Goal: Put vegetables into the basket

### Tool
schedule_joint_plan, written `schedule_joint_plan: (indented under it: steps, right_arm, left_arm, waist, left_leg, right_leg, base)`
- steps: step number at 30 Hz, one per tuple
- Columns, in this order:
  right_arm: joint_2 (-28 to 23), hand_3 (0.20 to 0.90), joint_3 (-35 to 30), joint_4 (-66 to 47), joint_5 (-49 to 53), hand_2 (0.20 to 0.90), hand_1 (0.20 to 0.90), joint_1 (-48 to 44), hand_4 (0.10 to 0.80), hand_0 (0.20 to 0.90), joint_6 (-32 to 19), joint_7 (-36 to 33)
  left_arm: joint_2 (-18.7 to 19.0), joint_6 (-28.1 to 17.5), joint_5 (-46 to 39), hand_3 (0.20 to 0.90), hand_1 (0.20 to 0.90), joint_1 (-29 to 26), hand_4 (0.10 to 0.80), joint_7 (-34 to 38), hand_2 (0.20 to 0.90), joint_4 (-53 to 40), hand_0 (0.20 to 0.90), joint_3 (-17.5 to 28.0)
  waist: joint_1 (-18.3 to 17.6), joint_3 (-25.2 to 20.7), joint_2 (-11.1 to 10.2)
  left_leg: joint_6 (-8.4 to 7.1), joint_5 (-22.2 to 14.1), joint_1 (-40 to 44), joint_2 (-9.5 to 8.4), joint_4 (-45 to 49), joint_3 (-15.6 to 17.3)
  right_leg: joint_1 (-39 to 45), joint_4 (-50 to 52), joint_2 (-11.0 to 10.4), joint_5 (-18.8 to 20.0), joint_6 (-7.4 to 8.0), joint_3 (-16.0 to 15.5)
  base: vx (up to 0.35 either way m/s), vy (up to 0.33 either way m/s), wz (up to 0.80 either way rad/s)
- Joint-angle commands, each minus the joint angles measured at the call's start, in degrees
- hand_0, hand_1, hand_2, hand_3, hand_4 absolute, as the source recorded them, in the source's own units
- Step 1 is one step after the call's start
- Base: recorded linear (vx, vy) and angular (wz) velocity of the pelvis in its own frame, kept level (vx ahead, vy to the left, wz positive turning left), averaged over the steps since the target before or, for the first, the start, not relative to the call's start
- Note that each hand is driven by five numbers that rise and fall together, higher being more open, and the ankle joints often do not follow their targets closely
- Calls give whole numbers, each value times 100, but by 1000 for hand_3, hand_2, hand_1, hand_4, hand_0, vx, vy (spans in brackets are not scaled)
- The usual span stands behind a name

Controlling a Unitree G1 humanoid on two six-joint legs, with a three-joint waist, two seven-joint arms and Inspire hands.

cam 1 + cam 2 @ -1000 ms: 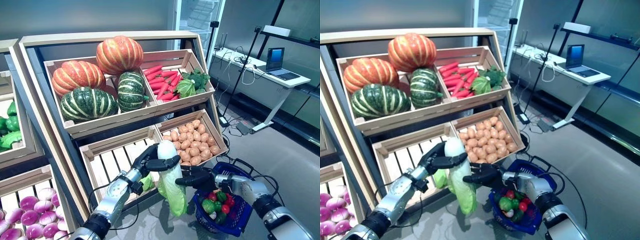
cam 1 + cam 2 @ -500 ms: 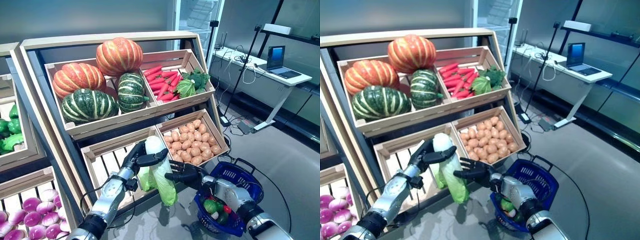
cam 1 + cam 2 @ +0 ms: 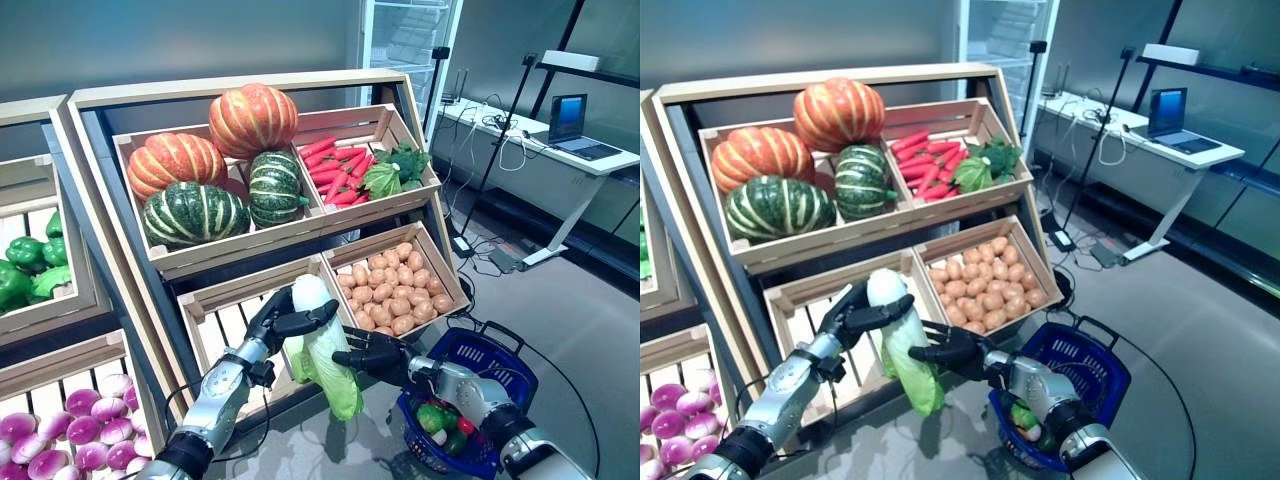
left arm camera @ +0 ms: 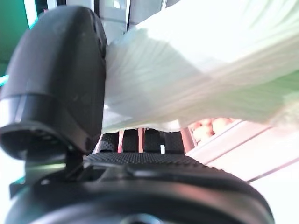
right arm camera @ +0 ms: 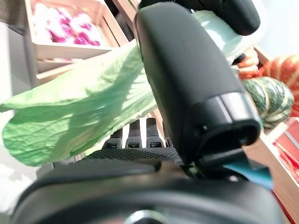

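I am at the transfer step: my left hand [image 3: 285, 318] has its fingers and thumb curled round the white stalk end of the cabbage [image 3: 325, 345], which hangs leaf-down in front of the nearly empty slatted crate [image 3: 232, 325] and just beside the blue basket [image 3: 487, 372], not yet over it. My right hand [image 3: 375, 352] lies against the cabbage's leafy middle with fingers spread and fairly straight, supporting rather than clamping. Next, I judge the right hand must close on the cabbage before the left hand lets go, then carry it across above the basket rim and lower it onto the peppers [image 3: 437, 418].
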Motion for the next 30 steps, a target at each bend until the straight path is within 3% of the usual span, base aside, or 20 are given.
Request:
schedule_joint_plan:
  steps: [1, 8, 9, 10, 11, 16, 27, 28, 30]
  right_arm:
    - [636, 900, 623, 356, 90, 900, 900, -906, 800, 900, 39, 764]
    - [466, 900, 1074, 718, -1151, 900, 900, -1230, 800, 900, -5, 1287]
    - [468, 538, 1124, 784, -1062, 538, 538, -1326, 558, 538, -23, 1171]
    - [469, 538, 1127, 792, -1046, 538, 538, -1336, 558, 538, -19, 1162]
    - [495, 300, 1120, 855, -899, 300, 300, -1396, 400, 300, -36, 1052]
    - [680, 300, 949, 967, -690, 300, 300, -1382, 400, 300, -185, 424]
    - [658, 300, 680, 615, -467, 300, 300, -1171, 400, 300, -400, -165]
    - [642, 300, 656, 603, -434, 300, 300, -1172, 400, 300, -409, -197]
    - [564, 300, 556, 509, -382, 300, 300, -1112, 400, 300, -441, -280]
  left_arm:
    - [-892, -593, -859, 300, 300, -1264, 400, -681, 300, -912, 300, -287]
    - [-967, -438, -898, 300, 300, -1355, 400, -859, 300, -999, 300, -498]
    - [-976, -437, -883, 300, 300, -1389, 400, -835, 300, -1004, 300, -553]
    - [-975, -441, -885, 300, 300, -1393, 400, -834, 300, -1001, 300, -560]
    - [-984, -452, -885, 300, 300, -1417, 400, -823, 300, -977, 300, -591]
    - [-1022, -408, -870, 300, 300, -1443, 400, -796, 300, -956, 300, -610]
    - [-961, -380, -776, 300, 300, -1312, 400, -747, 300, -976, 300, -591]
    - [-951, -369, -720, 415, 415, -1304, 477, -682, 415, -969, 415, -594]
    - [-912, -283, -616, 900, 900, -1257, 800, -684, 900, -933, 900, -552]
  waist:
    - [35, -141, -170]
    - [58, -154, -216]
    - [59, -150, -222]
    - [60, -149, -222]
    - [60, -143, -221]
    - [47, -161, -206]
    - [0, -131, -179]
    - [-3, -130, -180]
    - [-17, -133, -177]
  left_leg:
    - [394, -437, -92, -348, 4, 11]
    - [399, -435, -111, -358, 4, -5]
    - [402, -433, -102, -360, 4, -6]
    - [402, -433, -100, -360, 4, -5]
    - [406, -433, -90, -363, 4, -12]
    - [425, -443, -77, -371, 4, -19]
    - [433, -445, -79, -365, 4, 21]
    - [433, -446, -76, -365, 4, 22]
    - [430, -454, -70, -363, 4, 33]
  right_leg:
    - [183, 16, 26, -374, -505, 86]
    - [165, 16, 30, -352, -500, 100]
    - [168, 16, 31, -344, -501, 105]
    - [169, 16, 31, -343, -501, 105]
    - [177, 16, 31, -341, -505, 114]
    - [181, 16, 28, -332, -501, 145]
    - [160, 16, 35, -312, -489, 179]
    - [163, 16, 37, -313, -488, 180]
    - [161, 16, 38, -311, -478, 186]
  base:
    - [0, 0, 0]
    - [-2, -4, 1]
    - [0, 0, 0]
    - [0, 0, 0]
    - [0, 0, 0]
    - [0, 0, 0]
    - [0, 0, 0]
    - [0, 0, 0]
    - [0, 0, 0]
